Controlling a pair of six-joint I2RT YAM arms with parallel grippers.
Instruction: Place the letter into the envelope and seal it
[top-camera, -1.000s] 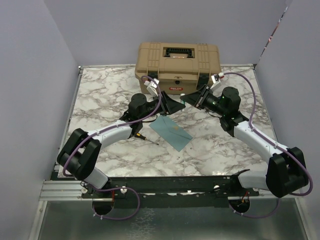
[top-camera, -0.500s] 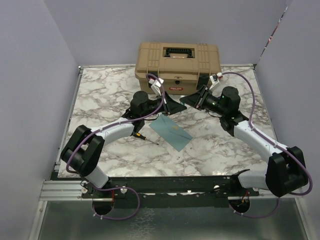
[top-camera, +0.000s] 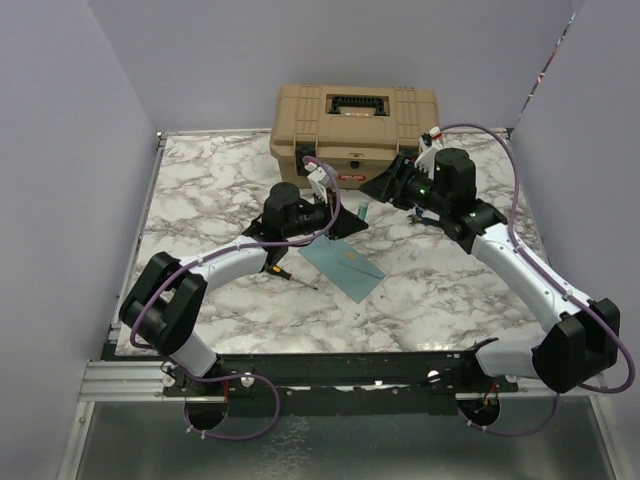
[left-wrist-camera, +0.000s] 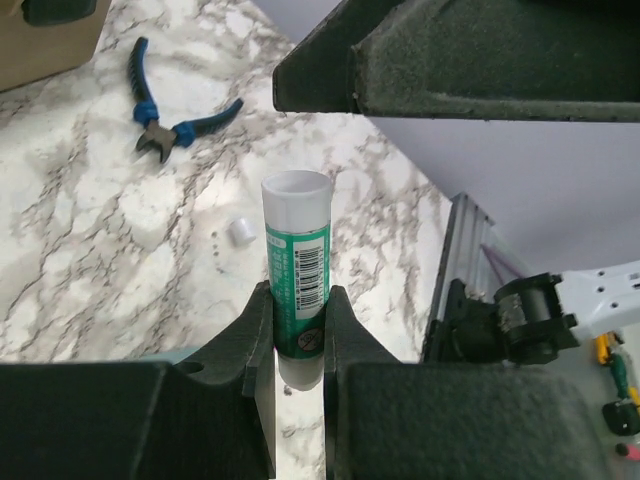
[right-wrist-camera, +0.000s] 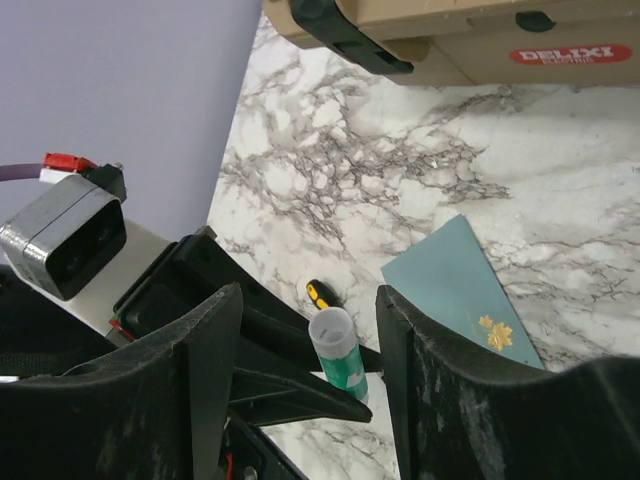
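Observation:
The teal envelope (top-camera: 345, 265) lies flat on the marble table with its flap side down; it also shows in the right wrist view (right-wrist-camera: 455, 285) with a gold leaf mark. The letter is not in view. My left gripper (top-camera: 350, 215) is shut on a green glue stick (left-wrist-camera: 296, 270) with an open white top, held above the table behind the envelope. My right gripper (top-camera: 378, 188) is open, its fingers standing above the stick's top (right-wrist-camera: 338, 355) without touching it.
A tan toolbox (top-camera: 355, 125) stands at the back. A yellow-and-black screwdriver (top-camera: 275, 270) lies left of the envelope. Blue-handled pliers (left-wrist-camera: 170, 125) and a small white cap (left-wrist-camera: 238, 230) lie on the marble to the right.
My right gripper has opened, and the glue stick now shows between them. The left gripper has closed.

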